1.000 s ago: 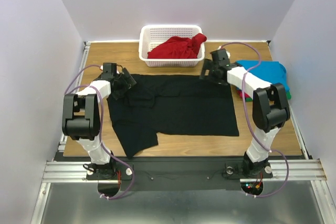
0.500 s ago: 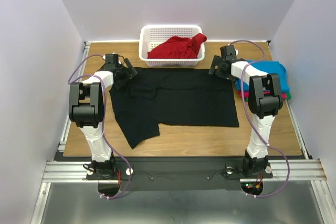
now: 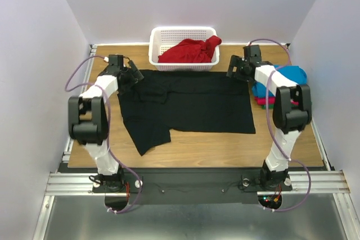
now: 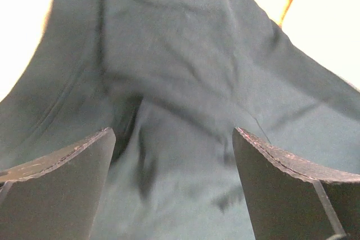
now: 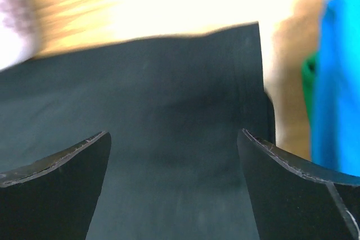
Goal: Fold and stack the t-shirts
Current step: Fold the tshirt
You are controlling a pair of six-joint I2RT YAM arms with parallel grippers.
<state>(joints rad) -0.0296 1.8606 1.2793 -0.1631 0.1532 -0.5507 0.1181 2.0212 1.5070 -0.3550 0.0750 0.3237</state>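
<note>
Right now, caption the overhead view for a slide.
Left claw and right claw open at the far corners of the black shirt; red shirt in basket.

Top view: the right arm (image 3: 289, 111) covers most of the folded stack. The turquoise-blue shirt (image 3: 293, 73) shows only in part, the pink-red shirt (image 3: 263, 100) as a sliver. The basket (image 3: 169, 64) wall hides the lower part of the red shirt (image 3: 188, 51). The far corners of the black shirt (image 3: 191, 105) lie under the left gripper (image 3: 130, 75) and right gripper (image 3: 233, 71); contact is too small to tell.

Wrist views: the fingers (image 4: 56, 189) are cut off at the bottom edge, and the cloth runs out of frame. The right wrist view is blurred: green shirt (image 5: 307, 71) a smear, table (image 5: 73, 9) washed out.
</note>
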